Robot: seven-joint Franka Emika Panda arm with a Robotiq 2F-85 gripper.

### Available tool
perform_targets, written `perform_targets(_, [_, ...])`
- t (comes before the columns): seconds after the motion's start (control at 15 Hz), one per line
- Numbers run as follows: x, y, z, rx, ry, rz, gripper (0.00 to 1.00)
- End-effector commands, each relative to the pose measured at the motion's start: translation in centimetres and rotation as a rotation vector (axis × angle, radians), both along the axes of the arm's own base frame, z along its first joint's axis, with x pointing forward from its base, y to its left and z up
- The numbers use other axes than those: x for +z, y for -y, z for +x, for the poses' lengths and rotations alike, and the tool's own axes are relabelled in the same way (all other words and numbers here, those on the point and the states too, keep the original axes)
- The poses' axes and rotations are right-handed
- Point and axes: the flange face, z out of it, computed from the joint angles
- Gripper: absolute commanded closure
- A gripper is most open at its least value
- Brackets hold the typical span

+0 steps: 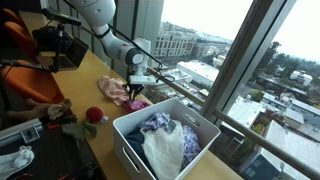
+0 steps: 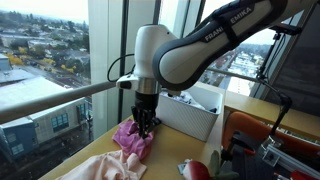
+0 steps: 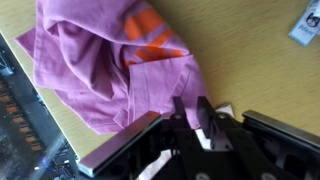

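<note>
The big window point(image 1: 230, 60) is filling the far side of the room, with city rooftops showing beyond the glass. The wooden tabletop point(image 1: 88, 78) is running right along it. The white robot arm point(image 2: 205, 48) is bending down over the tabletop near the glass, its wrist pointing straight down in both exterior views.

A white bin point(image 1: 131, 123) is sitting on the tabletop near the arm, and a heap of clothes point(image 1: 162, 140) is piling up inside it, white and bluish pieces showing on top. In an exterior view the bin point(image 2: 190, 118) is standing just behind the arm.

The pink garment point(image 3: 85, 60) is lying crumpled on the tabletop between the bin and the window edge, an orange print point(image 3: 150, 25) showing on one fold. In both exterior views it is lying directly beneath the wrist. A paler pink cloth point(image 2: 100, 168) is lying on the tabletop near it.

The gripper point(image 3: 192, 112) is coming down onto the edge of the pink garment. Its fingers point(image 3: 178, 106) are standing close together, just above a fold of the fabric at the hem.

A small red thing point(image 1: 94, 115) is resting on the tabletop, apart from the garment. A small white tag point(image 3: 305, 25) is lying on bare wood at the corner of the wrist view.
</note>
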Motion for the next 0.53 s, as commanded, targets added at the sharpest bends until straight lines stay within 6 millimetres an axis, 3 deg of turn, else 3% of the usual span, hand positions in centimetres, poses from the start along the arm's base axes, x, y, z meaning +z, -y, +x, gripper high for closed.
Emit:
perform_targets(0.0, [0.67, 1.38, 0.91, -0.006, -0.003, -0.005, 0.6])
perform_targets(0.13, [0.71, 1.63, 1.2, -0.01, -0.003, -0.003, 0.64])
perform_targets(0.47, [0.18, 1.21, 1.01, -0.003, -0.013, -0.001, 0.29])
